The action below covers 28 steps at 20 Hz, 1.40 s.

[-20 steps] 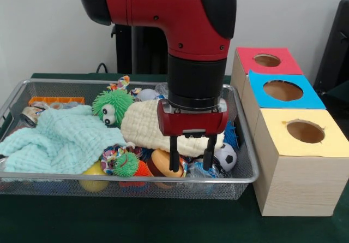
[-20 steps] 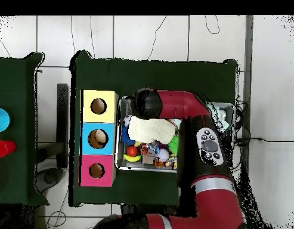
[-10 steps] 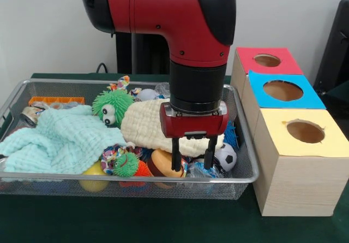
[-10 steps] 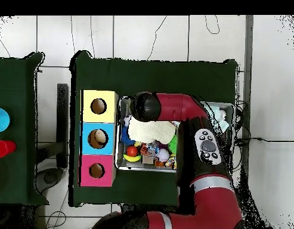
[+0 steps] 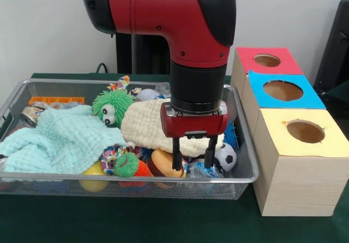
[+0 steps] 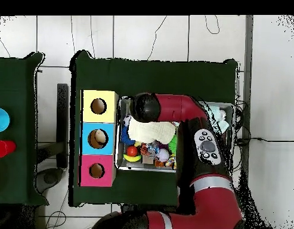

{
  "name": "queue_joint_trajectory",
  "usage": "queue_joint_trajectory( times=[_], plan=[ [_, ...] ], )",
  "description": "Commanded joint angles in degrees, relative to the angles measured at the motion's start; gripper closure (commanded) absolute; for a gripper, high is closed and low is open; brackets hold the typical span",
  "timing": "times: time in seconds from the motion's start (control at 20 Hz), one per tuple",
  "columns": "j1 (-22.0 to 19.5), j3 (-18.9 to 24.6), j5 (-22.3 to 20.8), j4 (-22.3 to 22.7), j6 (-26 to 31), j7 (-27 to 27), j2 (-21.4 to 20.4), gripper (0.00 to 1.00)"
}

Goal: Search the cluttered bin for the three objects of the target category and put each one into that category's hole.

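While gripper (image 5: 192, 159) hangs w/ fingers apart over toys in basket (image 5: 240, 169), lower slowly, centred on clear-and-blue packet beside soccer ball (image 5: 225, 156).

bin (image 5: 240, 178) crammed – holes (image 5: 305, 131) unobstructed, pincer (image 5: 193, 162) hemmed

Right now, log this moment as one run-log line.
claw: open, fingers down at wire basket's front right | below: cream cloth, small football | held: nothing | boxes' holes: nothing seen inside

The arm (image 5: 163, 8) is glossy red with black caps and small dark screws; a black cylinder joins it to a red end effector (image 5: 193, 154) with two thin black fingers (image 5: 176, 154); a grey button panel (image 6: 206, 145) sits on top.
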Motion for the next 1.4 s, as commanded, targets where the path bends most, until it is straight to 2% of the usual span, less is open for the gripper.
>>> queue_joint_trajectory(
  times=[0.05,0.4,0.65,1.25,1.4],
  plan=[
    [-1.15,3.56,0.87,7.07,1.18,4.19,2.0,0.0],
    [-1.6,3.45,0.62,9.98,-0.67,4.95,2.63,0.0],
    [-1.51,3.21,0.77,10.07,-1.05,5.38,3.24,0.0],
    [-2.47,4.52,-0.22,10.02,-7.17,5.08,4.27,0.0],
    [-3.81,6.36,0.14,10.86,-9.88,4.98,4.49,0.0]
  ],
)
